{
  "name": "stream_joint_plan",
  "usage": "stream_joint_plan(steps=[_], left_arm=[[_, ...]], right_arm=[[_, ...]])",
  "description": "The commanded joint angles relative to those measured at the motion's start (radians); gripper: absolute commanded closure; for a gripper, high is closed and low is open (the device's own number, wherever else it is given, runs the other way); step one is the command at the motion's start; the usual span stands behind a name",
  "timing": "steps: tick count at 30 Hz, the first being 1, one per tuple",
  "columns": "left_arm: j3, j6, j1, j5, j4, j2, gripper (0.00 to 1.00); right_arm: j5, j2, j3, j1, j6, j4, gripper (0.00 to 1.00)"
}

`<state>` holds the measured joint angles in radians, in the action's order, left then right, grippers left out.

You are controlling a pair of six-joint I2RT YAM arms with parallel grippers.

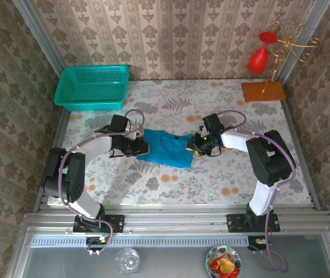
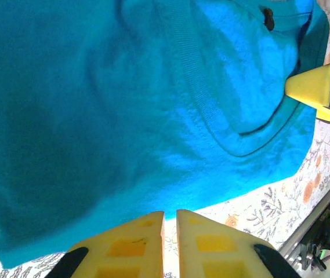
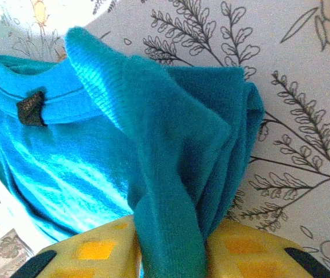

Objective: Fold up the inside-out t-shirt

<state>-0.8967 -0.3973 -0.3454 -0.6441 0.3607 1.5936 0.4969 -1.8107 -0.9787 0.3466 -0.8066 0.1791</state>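
The teal-blue inside-out t-shirt (image 1: 166,148) lies mostly flat on the floral table between my two arms. My left gripper (image 1: 133,146) sits at the shirt's left edge. In the left wrist view its yellow fingers (image 2: 136,246) stand almost together, with bare table in the thin slit and the t-shirt (image 2: 124,104) just past the tips of the left gripper (image 2: 170,215). My right gripper (image 1: 196,145) is at the shirt's right edge. The right gripper (image 3: 170,231) is shut on a thick fold of the t-shirt (image 3: 170,133). A dark label (image 3: 31,108) shows on the neckline.
A teal mesh basket (image 1: 92,87) stands at the back left. A wooden stand (image 1: 263,90) with a red wine glass is at the back right. A metal rail (image 1: 176,223) runs along the near edge, with a glass (image 1: 127,260) and a bowl (image 1: 224,262) below it.
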Motion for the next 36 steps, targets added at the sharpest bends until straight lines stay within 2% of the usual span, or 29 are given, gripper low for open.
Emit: stream_joint_plan(steps=[1,5,12,14,19,23,26,31,36], left_arm=[[0.018,-0.005,0.002,-0.023,0.015,-0.031,0.85],[0.018,-0.001,0.002,-0.015,0.027,-0.037,0.85],[0.021,0.015,0.006,0.030,0.064,-0.073,0.82],[0.027,0.016,0.011,0.036,0.069,-0.087,0.82],[0.047,0.024,0.021,0.047,0.074,-0.112,0.82],[0.060,0.030,0.028,0.080,0.098,-0.136,0.81],[0.074,0.027,0.029,0.093,0.104,-0.155,0.81],[0.064,0.027,0.029,0.096,0.130,-0.172,0.81],[0.039,0.053,0.031,0.122,0.197,-0.184,0.81]], right_arm=[[-0.058,-0.006,-0.042,-0.009,0.049,0.099,0.75],[-0.108,-0.019,-0.101,-0.035,0.141,0.221,0.85],[-0.245,-0.113,-0.295,-0.141,0.419,0.499,0.95],[-0.323,-0.140,-0.358,-0.175,0.522,0.565,0.96],[-0.615,-0.222,-0.536,-0.253,0.673,0.726,0.99],[-0.836,-0.255,-0.621,-0.308,0.801,0.733,1.00],[-0.949,-0.300,-0.709,-0.355,0.858,0.752,1.00],[-1.003,-0.365,-0.831,-0.458,0.917,0.748,1.00],[-1.035,-0.410,-0.905,-0.511,0.983,0.681,1.00]])
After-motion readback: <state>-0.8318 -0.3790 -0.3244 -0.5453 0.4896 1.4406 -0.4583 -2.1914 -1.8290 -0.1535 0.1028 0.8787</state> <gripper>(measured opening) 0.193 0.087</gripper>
